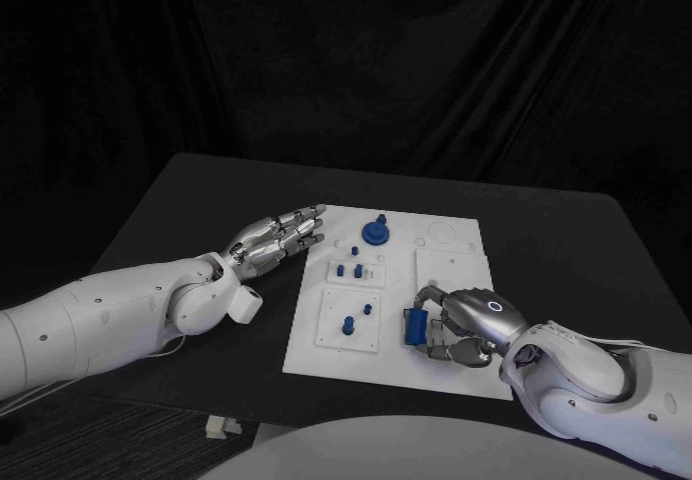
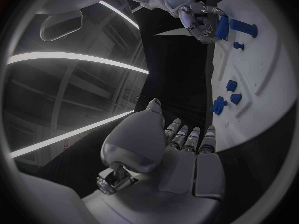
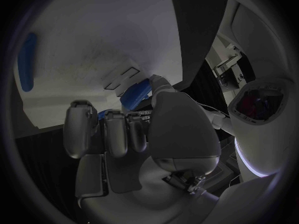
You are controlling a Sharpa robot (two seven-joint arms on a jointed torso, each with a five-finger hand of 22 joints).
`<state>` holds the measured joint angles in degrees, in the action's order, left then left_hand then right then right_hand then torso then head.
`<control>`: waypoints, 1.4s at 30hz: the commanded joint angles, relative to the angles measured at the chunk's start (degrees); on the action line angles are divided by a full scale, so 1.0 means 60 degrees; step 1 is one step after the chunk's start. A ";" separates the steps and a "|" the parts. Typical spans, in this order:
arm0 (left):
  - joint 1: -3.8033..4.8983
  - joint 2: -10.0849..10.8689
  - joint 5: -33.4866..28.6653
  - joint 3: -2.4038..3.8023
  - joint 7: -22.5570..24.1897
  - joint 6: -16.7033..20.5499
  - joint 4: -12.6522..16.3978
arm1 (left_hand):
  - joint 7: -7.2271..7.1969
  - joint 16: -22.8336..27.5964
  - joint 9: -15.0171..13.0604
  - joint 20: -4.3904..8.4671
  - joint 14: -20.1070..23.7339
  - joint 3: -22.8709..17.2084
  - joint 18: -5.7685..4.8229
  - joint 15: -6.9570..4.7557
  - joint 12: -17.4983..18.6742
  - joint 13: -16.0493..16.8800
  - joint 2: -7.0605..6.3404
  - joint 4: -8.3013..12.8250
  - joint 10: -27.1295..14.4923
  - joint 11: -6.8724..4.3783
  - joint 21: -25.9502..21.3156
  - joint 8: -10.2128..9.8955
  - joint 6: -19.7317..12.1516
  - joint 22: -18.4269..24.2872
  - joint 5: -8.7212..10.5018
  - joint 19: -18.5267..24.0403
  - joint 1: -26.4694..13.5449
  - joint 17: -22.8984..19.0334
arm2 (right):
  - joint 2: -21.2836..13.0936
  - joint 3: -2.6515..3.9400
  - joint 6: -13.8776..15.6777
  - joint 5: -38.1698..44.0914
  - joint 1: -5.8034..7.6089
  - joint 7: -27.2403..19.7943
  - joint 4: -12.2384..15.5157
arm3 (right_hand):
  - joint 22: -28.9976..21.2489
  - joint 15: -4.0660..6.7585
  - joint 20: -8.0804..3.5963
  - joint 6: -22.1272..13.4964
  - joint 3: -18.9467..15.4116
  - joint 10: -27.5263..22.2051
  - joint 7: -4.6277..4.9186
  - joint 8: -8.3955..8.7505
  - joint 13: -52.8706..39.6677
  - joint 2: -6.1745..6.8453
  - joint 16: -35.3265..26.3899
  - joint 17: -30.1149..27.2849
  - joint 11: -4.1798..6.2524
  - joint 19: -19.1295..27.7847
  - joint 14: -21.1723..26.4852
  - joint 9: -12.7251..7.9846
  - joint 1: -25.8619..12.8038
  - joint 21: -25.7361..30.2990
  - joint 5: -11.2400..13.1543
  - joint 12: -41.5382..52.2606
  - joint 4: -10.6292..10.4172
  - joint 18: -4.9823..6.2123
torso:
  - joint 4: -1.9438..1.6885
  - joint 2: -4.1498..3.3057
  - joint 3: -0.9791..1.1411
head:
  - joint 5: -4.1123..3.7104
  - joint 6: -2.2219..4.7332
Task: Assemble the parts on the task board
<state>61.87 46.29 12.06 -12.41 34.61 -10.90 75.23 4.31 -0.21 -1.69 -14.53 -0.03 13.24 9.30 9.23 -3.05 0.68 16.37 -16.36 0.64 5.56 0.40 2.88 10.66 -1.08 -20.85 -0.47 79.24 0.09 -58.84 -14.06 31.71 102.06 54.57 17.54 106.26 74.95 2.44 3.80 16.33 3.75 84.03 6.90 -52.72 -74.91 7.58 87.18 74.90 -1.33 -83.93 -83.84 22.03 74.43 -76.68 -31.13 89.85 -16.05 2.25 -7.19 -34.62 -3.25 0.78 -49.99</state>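
Head view: the white board (image 1: 454,350) lies in the middle of the black table (image 1: 173,200). The left robot hand (image 1: 277,240) is held in the air at the board's 10 o'clock corner, its fingers stretched out together, their tips above or just beside the board's edge, with nothing in them. The right robot hand (image 1: 459,328) sits over the board's 4 o'clock part and grips a blue block (image 1: 415,327) between thumb and curled fingers. A round blue knob (image 1: 375,235) stands near the board's 12 o'clock edge. Two small blue pegs (image 1: 349,271) stand in a raised square at the board's centre-left, and two more blue pegs (image 1: 356,318) in the square toward 7 o'clock. No writing or label can be read anywhere.

Left wrist view: the left robot hand (image 2: 181,144) is held flat with fingers extended toward the board (image 2: 268,84). The round knob (image 2: 219,105) stands just past the fingertips, with small pegs (image 2: 231,85) near it. Farther off, the right robot hand (image 2: 198,17) holds the blue block (image 2: 222,27), beside a blue pin (image 2: 243,27) on the board.

Right wrist view: the right robot hand (image 3: 143,129) is closed round the blue block (image 3: 134,95) above the board (image 3: 93,45). A long blue piece (image 3: 26,62) lies near the board's far rim.
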 commanded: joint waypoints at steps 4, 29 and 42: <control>-0.0016 -0.0026 -0.0053 0.0011 0.0074 -0.0132 0.0013 | 0.0062 0.0035 -0.0011 -0.0084 0.0004 -0.0051 0.0042 0.0079 -0.0045 0.0010 0.0039 0.0018 0.0001 0.0056 0.0021 0.0063 0.0020 -0.0013 -0.0031 -0.0014 0.0066 -0.0015 | -0.0027 -0.0023 0.0336 0.0064 -0.0049 -0.0054 0.0010 | 0.1840 0.0088 -0.0073 0.0467 0.0194 0.0995 -0.0103 -0.0460 -0.2515 -0.0346 0.0001 0.1448 0.0100 -0.0050 -0.0770 0.0278 -0.0329 -0.0065 -0.1127 0.0025 -0.0077 0.0134 | -0.0001 -0.0001 -0.0002 | -0.0007 -0.0002; -0.0020 -0.0038 -0.0053 0.0011 0.0006 -0.0141 -0.0014 | 0.0070 0.0035 -0.0009 -0.0103 0.0004 -0.0076 0.0041 0.0096 -0.0055 0.0012 0.0038 0.0005 0.0007 0.0085 0.0030 0.0064 0.0014 -0.0028 -0.0027 -0.0025 0.0060 -0.0015 | -0.0169 -0.0023 0.0457 0.0063 -0.0054 -0.0246 0.0156 | 0.1822 0.0190 -0.0174 0.0825 0.1700 0.0995 -0.0203 0.0140 -0.2515 -0.0369 -0.0031 0.1388 0.0224 -0.0012 -0.0749 0.0107 -0.1899 0.0001 -0.4241 0.0025 -0.0090 0.0147 | 0.0005 -0.0004 0.0000 | 0.0047 -0.0002; -0.0023 -0.0041 -0.0053 0.0011 -0.0010 -0.0169 -0.0039 | 0.0065 0.0035 -0.0007 -0.0110 0.0004 -0.0080 0.0042 0.0102 -0.0058 0.0012 0.0035 -0.0003 0.0009 0.0103 0.0033 0.0063 0.0008 -0.0034 -0.0023 -0.0029 0.0052 -0.0015 | -0.0246 -0.0024 0.0106 0.0063 -0.0069 -0.0229 0.0220 | 0.1826 0.0226 -0.0205 0.0763 0.2309 0.0995 -0.0223 0.0607 -0.2515 -0.0019 -0.0025 0.1402 0.0261 -0.0008 -0.0748 -0.0088 -0.1931 -0.0011 -0.5249 0.0025 -0.0013 0.0145 | 0.0001 0.0001 -0.0001 | 0.0020 -0.0002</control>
<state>61.82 46.16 12.06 -12.40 34.03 -11.16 74.93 4.31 -0.21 -1.66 -14.73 0.18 12.92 9.30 9.43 -3.04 0.66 16.37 -16.36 0.82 5.74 0.40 2.88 10.66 -1.23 -20.85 -0.68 79.24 0.07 -60.18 -14.20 33.53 102.05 54.33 16.22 107.40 74.95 3.49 2.97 18.12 11.98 84.05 8.71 -49.33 -74.94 6.58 87.18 74.90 -0.09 -83.95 -84.05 1.99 62.28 -76.93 -62.44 89.85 -10.82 2.26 -7.18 -34.63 -3.25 0.95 -49.99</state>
